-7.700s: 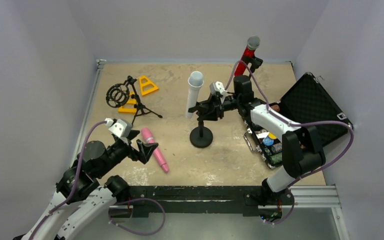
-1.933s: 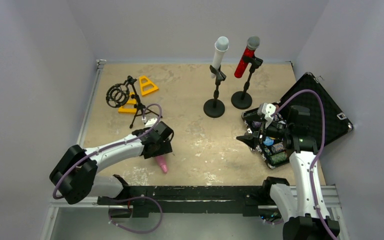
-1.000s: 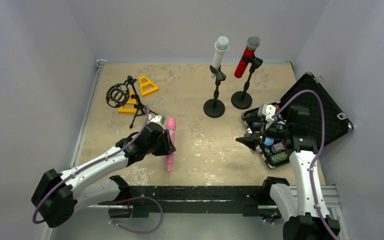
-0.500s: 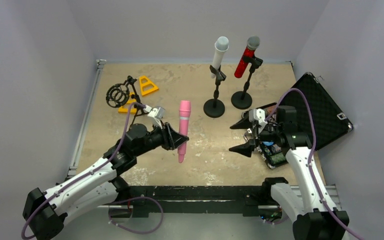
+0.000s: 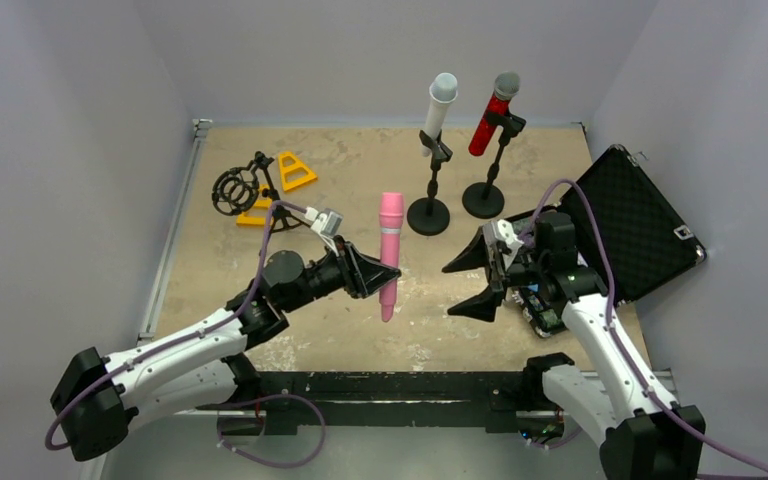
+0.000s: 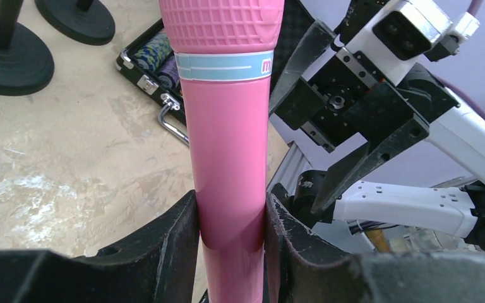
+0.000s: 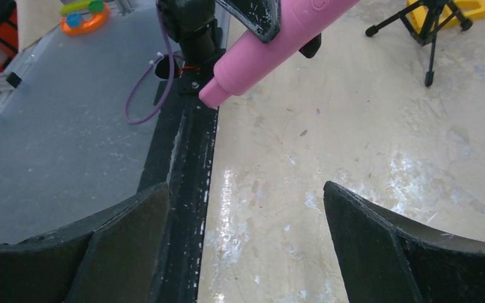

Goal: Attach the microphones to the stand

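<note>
My left gripper (image 5: 373, 275) is shut on the lower body of the pink microphone (image 5: 390, 250), which it holds upright above the table's middle, head up. From the left wrist, the pink microphone (image 6: 227, 126) is pinched between both pads. My right gripper (image 5: 462, 286) stands open just right of it, facing it, with nothing between its fingers. The pink microphone's tail end (image 7: 271, 44) shows at the top of the right wrist view. The white microphone (image 5: 439, 105) and the glittery red microphone (image 5: 490, 120) sit clipped in two round-based stands (image 5: 428, 215) at the back.
A small black tripod stand (image 5: 270, 200) with a ring mount stands at the left beside yellow triangular pieces (image 5: 297, 170). An open black case (image 5: 630, 215) with small items lies at the right. A black rail (image 5: 400, 385) runs along the near edge.
My left arm has lifted the pink microphone off the table, turned it upright and carried it right. My right gripper has opened and moved to face it.
</note>
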`<action>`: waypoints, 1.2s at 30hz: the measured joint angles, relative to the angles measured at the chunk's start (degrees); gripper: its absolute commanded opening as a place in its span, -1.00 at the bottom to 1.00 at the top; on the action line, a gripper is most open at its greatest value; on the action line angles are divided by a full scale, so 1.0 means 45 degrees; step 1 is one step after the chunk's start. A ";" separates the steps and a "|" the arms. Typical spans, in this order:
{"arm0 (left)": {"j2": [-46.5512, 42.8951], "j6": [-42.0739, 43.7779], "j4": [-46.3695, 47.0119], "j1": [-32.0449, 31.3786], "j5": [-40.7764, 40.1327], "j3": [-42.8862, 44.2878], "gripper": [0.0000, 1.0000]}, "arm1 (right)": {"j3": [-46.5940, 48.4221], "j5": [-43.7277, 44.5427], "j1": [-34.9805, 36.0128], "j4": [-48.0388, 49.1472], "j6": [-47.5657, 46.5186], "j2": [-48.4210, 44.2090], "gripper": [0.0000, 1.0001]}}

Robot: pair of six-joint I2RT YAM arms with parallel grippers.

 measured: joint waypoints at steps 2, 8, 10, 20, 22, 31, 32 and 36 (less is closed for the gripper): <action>0.0359 -0.0131 0.0486 -0.0228 -0.0151 0.0000 -1.00 | -0.0316 -0.0102 0.0092 0.1112 0.1185 0.0112 0.90; 0.1467 -0.0282 0.1549 -0.0971 -0.0923 0.0005 -1.00 | -0.1239 -0.0044 0.0461 0.4886 0.5469 0.0554 0.90; 0.1860 -0.0355 0.1889 -0.1258 -0.1268 0.0010 -1.00 | -0.1452 0.0063 0.0573 0.6222 0.7101 0.0699 0.90; 0.3565 -0.0554 0.3007 -0.2244 -0.3031 0.0695 -1.00 | -0.2025 0.1841 0.1316 0.9855 1.1890 0.0976 0.85; 0.3895 -0.0549 0.3235 -0.2390 -0.3347 0.1059 -1.00 | -0.2025 0.2322 0.1608 0.9928 1.2274 0.1141 0.83; 0.5066 -0.0384 0.4080 -0.2705 -0.4143 0.2001 -1.00 | -0.2025 0.3162 0.2021 0.9772 1.2857 0.1617 -0.58; 0.5187 -0.0389 0.4085 -0.2701 -0.4250 0.2001 -0.96 | -0.2025 0.3118 0.2055 0.9792 1.2896 0.1617 -0.75; 0.5265 -0.0253 0.4148 -0.2730 -0.4284 0.2006 -0.21 | -0.2021 0.3075 0.2006 0.9544 1.3114 0.1783 -1.00</action>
